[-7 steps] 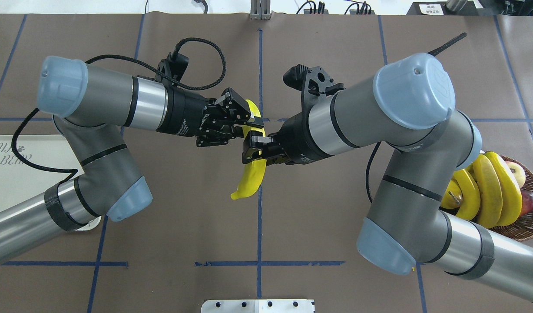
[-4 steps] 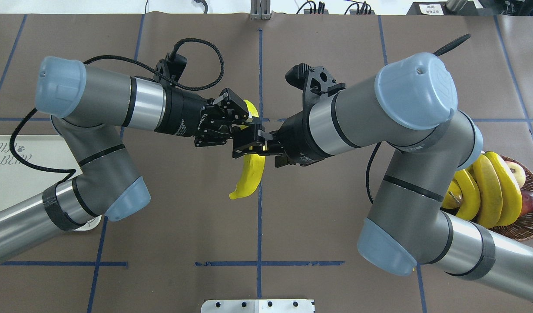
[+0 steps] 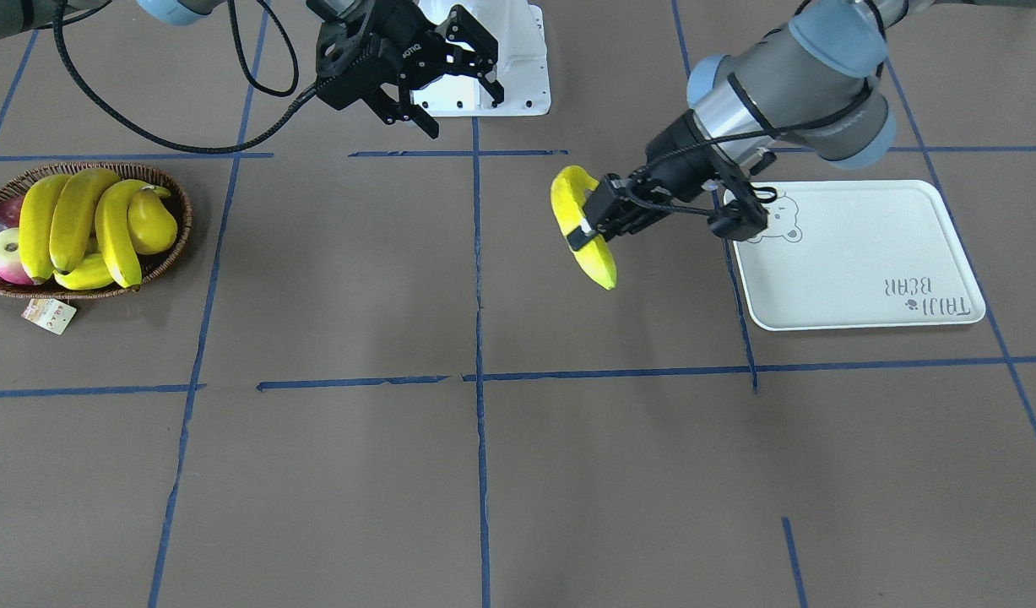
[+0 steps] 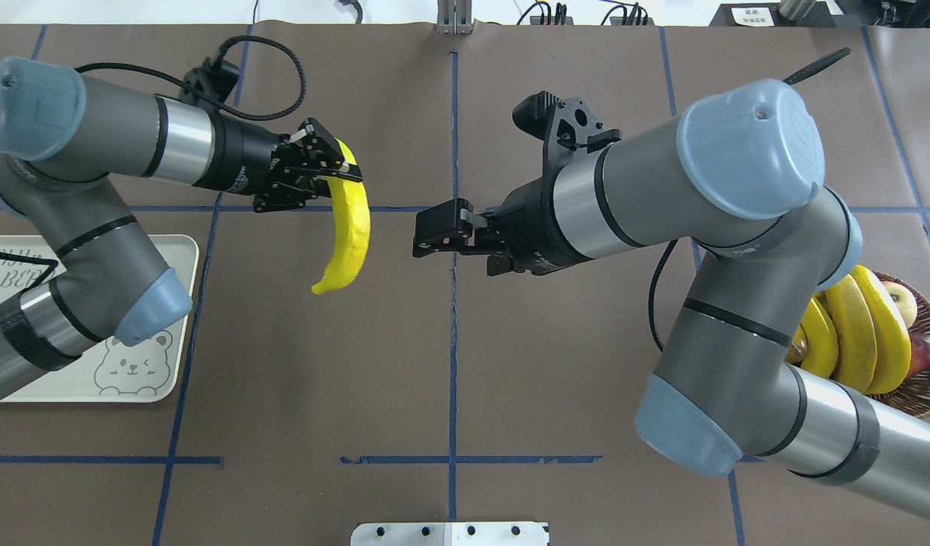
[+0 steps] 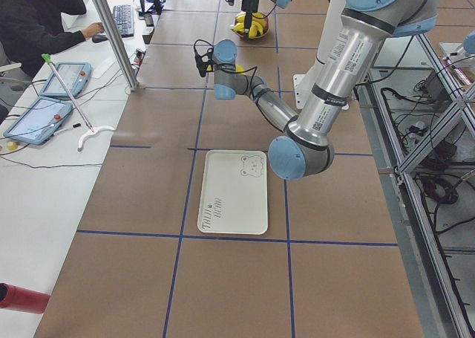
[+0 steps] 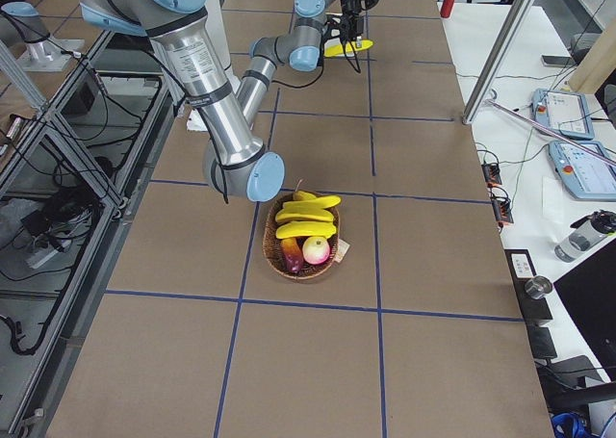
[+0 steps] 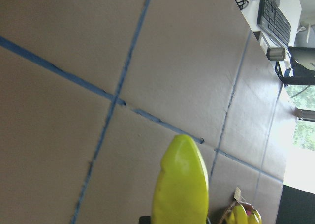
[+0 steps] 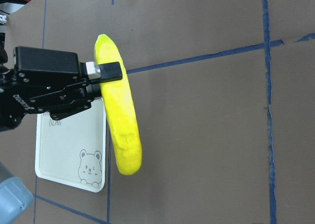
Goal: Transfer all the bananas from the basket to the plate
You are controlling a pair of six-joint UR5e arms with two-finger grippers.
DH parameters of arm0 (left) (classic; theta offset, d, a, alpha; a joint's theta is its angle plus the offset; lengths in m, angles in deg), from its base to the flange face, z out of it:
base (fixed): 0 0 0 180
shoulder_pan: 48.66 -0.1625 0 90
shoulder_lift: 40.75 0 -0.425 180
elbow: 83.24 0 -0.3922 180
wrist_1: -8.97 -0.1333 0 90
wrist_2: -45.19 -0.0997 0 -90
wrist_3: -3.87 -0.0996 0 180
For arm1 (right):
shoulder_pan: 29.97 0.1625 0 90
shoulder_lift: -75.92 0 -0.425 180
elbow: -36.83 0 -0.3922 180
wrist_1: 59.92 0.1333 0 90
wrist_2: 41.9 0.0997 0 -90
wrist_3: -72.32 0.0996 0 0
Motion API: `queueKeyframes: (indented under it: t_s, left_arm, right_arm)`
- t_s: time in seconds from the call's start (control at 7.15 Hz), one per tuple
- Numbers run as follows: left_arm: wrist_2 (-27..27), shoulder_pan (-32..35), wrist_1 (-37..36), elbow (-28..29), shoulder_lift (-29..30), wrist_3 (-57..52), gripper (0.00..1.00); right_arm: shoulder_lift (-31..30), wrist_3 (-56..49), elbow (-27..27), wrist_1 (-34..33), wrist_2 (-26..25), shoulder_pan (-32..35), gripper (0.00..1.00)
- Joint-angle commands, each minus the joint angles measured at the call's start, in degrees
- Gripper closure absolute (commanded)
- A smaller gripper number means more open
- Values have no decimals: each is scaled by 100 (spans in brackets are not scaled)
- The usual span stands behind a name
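Transport step: left hand (image 4: 343, 173) clamped on long curved yellow banana (image 4: 349, 235) near flat pale-white plate (image 3: 864, 253); right hand (image 3: 465, 114) spread, empty. Next, probably: over plate, lower, release.

Bright even light, soft shadows; banana (image 7: 179, 184) blurred near left wrist lens.

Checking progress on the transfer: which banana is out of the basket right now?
The banana clamped in the left gripper, hanging in the air short of the plate; the other four bananas lie in the basket.
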Motion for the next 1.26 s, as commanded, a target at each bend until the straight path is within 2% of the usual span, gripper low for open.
queueKeyframes:
  t_s: [0.0, 0.14, 0.42, 0.84, 1.12]
  left_arm:
    - [23, 519, -302, -138, -1331, -1412, 100]
    - [-12, 626, -302, -130, -2051, -1992, 100]
    - [-30, 880, -302, -103, -2855, -2550, 100]
    - [-65, 1162, -302, 405, -3087, -2727, 100]
    - [-336, 1163, -285, 704, -3104, -2736, 100]
  right_arm:
    - [-172, 5, -37, -49, -209, 159, 0]
    - [-320, 292, -37, -14, -488, 151, 0]
    - [-374, 312, -28, -31, -552, 177, 0]
    - [-392, 312, -20, -58, -552, 230, 0]
    - [-392, 312, -20, -58, -552, 239, 0]
